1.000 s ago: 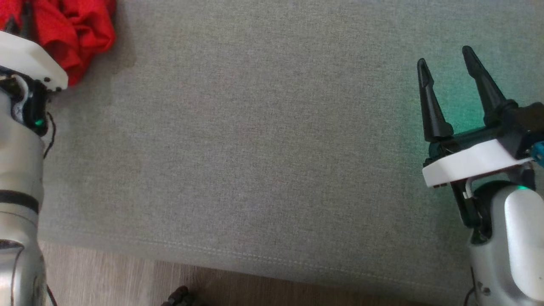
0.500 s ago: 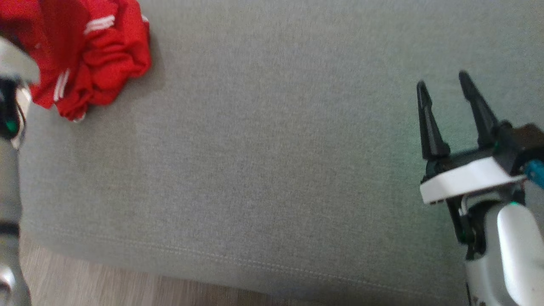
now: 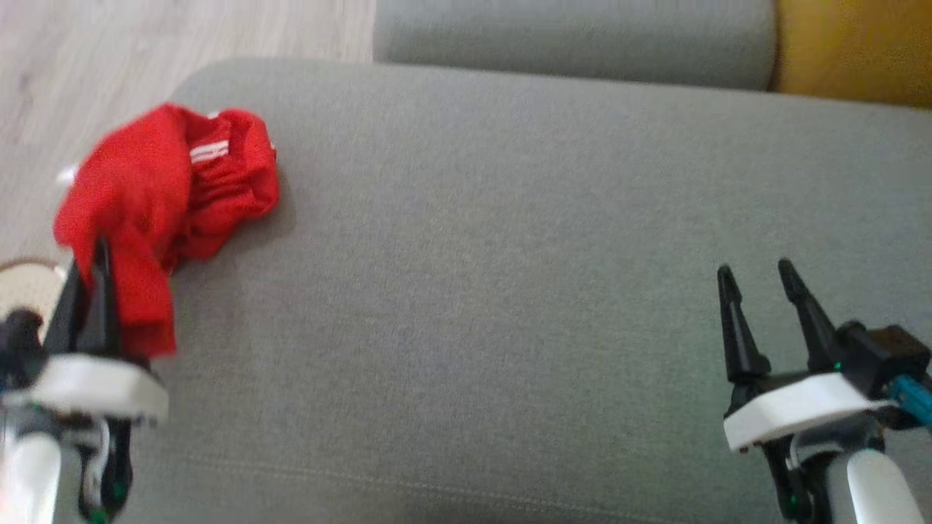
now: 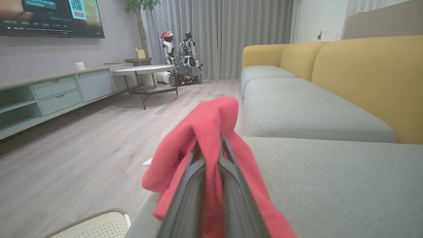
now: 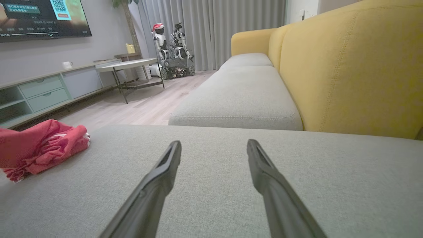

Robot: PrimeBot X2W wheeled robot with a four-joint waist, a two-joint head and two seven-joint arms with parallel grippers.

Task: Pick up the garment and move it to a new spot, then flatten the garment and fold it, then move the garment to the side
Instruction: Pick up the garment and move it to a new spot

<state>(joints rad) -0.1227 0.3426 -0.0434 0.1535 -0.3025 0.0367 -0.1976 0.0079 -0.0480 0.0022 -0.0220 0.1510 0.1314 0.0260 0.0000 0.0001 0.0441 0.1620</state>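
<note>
Pinching a fold of the red garment (image 3: 167, 189), the left end effector (image 3: 91, 287) sits at the lower left of the head view, its two dark fingers pressed together on the cloth. From the left wrist view you can see it pretty clearly: the garment (image 4: 205, 122) is draped up over the tips of the left end effector (image 4: 210, 142) and hangs down on both sides of the fingers.

The rest of the garment is a bunched heap on the grey sofa seat (image 3: 510, 255), right by the seat's rounded left corner, with a few white stripes showing in the folds. Pale wood floor (image 3: 145, 36) is just past that corner. A cream perforated basket (image 4: 99, 221) peeks in low down beside the sofa edge.

Over on the right side, the right end effector (image 3: 756, 271) is spread wide over the seat, well apart from the garment. In the right wrist view its fingers fan out around (image 5: 214, 143) with plain grey cushion showing between them, the garment (image 5: 39, 145) lying off to the far left and the yellow backrest (image 5: 347, 66) on the right.
</note>
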